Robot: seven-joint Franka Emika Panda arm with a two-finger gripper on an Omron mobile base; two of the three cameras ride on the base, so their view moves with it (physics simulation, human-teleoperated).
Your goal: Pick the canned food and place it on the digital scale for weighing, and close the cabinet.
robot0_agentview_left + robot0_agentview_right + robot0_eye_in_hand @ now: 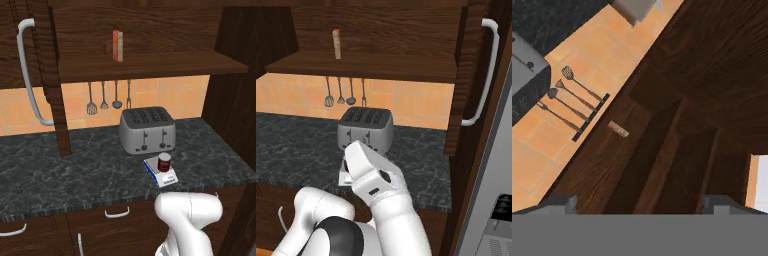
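Note:
The canned food [164, 161], a small dark red can with a pale top, stands upright on the digital scale [159, 176] near the counter's front edge, just in front of the toaster. The cabinet [150, 62] above is open. Its left door [52, 75] stands edge-on and its right door [468, 75] is swung out. My gripper [641, 204] is open with nothing between its fingertips [559, 202]. It faces the cabinet's shelf and back wall, well apart from the can. In the right base view my arm covers most of the scale [345, 178].
A silver four-slot toaster [147, 130] sits behind the scale. A tall orange-red box [117, 45] stands on the cabinet shelf. Kitchen utensils [104, 97] hang on the tiled wall. Long curved handles [25, 75] [486, 70] stick out from both doors. Drawers [117, 213] run below the counter.

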